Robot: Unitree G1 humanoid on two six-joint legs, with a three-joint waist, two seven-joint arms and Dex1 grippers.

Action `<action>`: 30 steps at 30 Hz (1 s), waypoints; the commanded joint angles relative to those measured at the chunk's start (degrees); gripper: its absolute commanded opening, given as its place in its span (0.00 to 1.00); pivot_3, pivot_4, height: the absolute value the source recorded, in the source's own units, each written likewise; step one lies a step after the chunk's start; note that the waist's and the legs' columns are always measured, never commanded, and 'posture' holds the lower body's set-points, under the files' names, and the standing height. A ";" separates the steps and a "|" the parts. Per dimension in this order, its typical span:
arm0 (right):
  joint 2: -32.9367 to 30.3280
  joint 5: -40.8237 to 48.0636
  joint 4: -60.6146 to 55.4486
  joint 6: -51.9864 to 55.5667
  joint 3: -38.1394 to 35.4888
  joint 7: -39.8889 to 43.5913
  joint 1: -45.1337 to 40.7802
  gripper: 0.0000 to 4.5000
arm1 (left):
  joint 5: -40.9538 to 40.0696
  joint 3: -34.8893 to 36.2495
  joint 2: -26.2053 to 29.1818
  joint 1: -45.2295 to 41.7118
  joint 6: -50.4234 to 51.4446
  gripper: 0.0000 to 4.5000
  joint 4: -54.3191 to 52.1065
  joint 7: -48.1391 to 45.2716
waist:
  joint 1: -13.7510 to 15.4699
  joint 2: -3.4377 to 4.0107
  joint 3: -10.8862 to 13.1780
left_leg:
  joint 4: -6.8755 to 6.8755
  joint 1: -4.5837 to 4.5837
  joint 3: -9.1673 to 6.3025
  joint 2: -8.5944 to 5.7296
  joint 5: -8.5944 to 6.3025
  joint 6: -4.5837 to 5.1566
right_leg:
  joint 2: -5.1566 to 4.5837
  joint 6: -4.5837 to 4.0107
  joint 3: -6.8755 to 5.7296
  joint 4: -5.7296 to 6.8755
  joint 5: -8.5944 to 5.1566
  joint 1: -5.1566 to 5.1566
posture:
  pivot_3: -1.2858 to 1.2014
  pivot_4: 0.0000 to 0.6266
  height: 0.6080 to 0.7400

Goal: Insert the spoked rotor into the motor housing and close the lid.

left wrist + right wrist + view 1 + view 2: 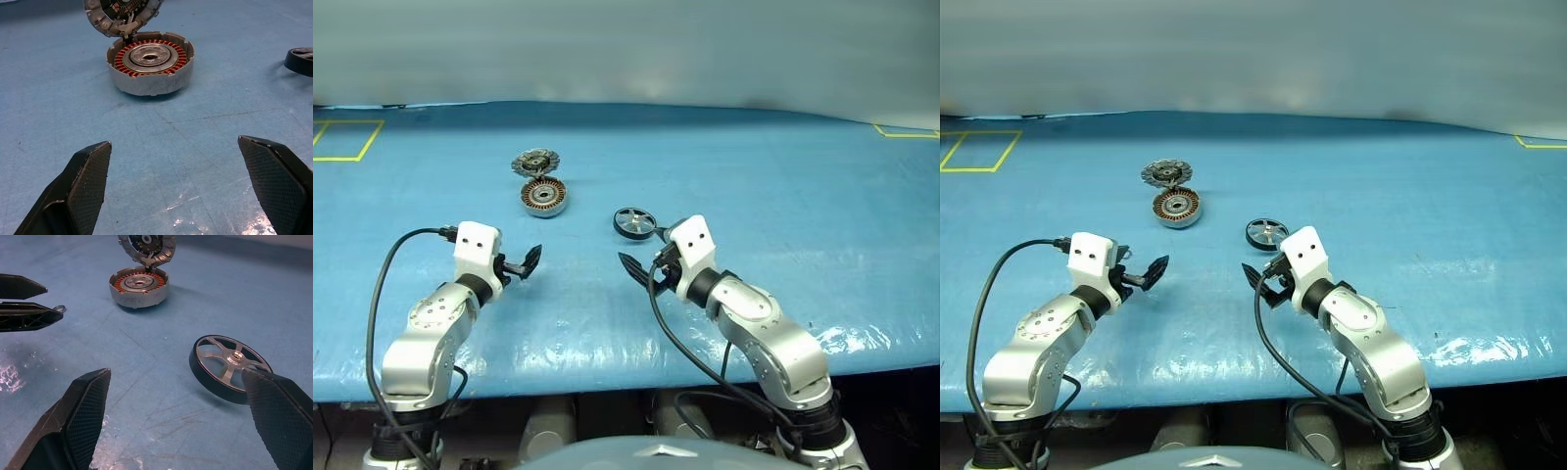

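Both of my arms are reaching out over the near edge of the blue plastic-covered table [783, 176] in the head views. I am holding my left gripper [528, 261] spread wide and empty above the sheet, its black fingers pointing toward the middle. I am holding my right gripper [636, 262] just as wide, pinching nothing. Just beyond my right gripper, the spoked rotor [634, 222], a small black-rimmed wheel with silvery spokes and hub, is lying tilted on the sheet. Farther out and to the left, the motor housing [544, 196], a short grey metal ring lined with coppery windings, is sitting upright. The lid [535, 162], a round silver-grey toothed disc, is standing at the housing's far edge and touching it. Yellow tape lines [347, 139] are marking rectangles at the far corners of the table, and a pale grey wall is rising behind it. Glare is showing on the wrinkled sheet near the front edge.

Looking along my left wrist, my two textured black fingers [85, 181] are standing far apart over bare blue sheet, with the housing straight ahead and the lid tilting up behind it.

Looking along my right wrist, my fingers [83, 421] are likewise spread, and the rotor is lying just beside the one nearer to it, though I cannot tell whether they are touching. My left gripper's tips are showing across from it, near the housing.
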 commanded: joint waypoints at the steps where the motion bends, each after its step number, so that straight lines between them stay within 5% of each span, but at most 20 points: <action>1: 0.19 -0.10 -1.22 -0.89 -0.05 0.03 -0.59 1.00 | 0.05 0.48 0.17 -0.59 -0.05 1.00 -0.78 0.18 | 0.00 0.00 0.00 | 0.00 0.00 0.00 0.00 0.00 0.00 | 0.00 0.00 0.00 0.00 0.00 0.00 | 0.52 0.24 1.00; 30: 0.42 -1.26 -0.86 -0.46 1.00 -0.48 -0.45 1.00 | 0.29 0.20 0.50 -1.12 0.33 1.00 -0.60 0.29 | 0.00 0.00 0.00 | 0.00 0.00 0.00 0.00 0.00 0.00 | 0.00 0.01 0.00 0.00 0.01 0.00 | 0.52 0.24 1.00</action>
